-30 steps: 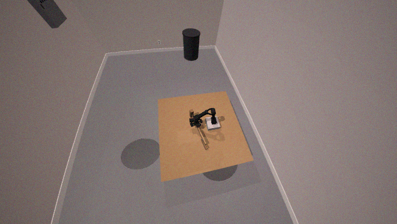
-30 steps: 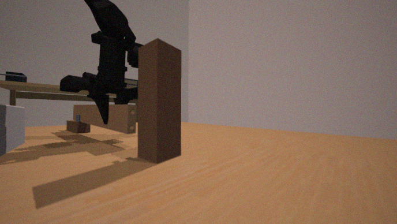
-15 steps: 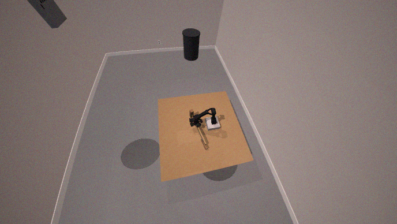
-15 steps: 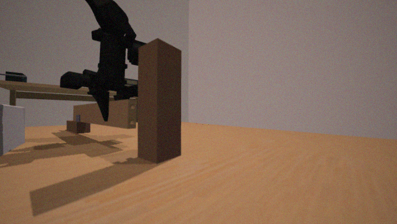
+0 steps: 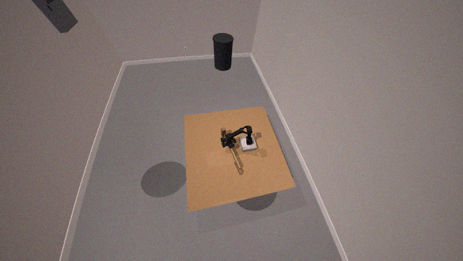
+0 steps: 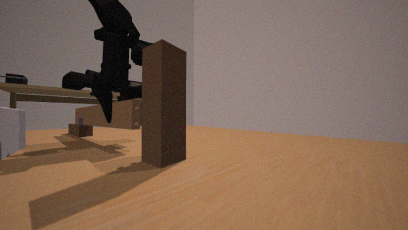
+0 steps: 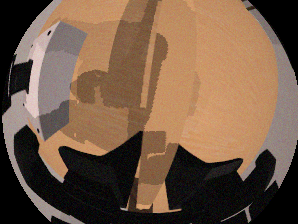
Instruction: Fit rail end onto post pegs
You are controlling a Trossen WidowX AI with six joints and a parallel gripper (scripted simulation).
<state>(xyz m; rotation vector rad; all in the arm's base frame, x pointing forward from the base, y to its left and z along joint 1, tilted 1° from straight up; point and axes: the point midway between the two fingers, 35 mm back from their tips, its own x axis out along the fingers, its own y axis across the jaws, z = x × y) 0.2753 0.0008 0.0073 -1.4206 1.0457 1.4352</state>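
The gripper, its fingers clamped narrowly on the rail, holds the rail's near end lifted off the bench but not yet against the post; seating is still to be done, with lining up, a push onto the pegs, then release, to follow.

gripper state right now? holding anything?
Gripper: shut on the bed rail, holding its near end off the table beside the post.
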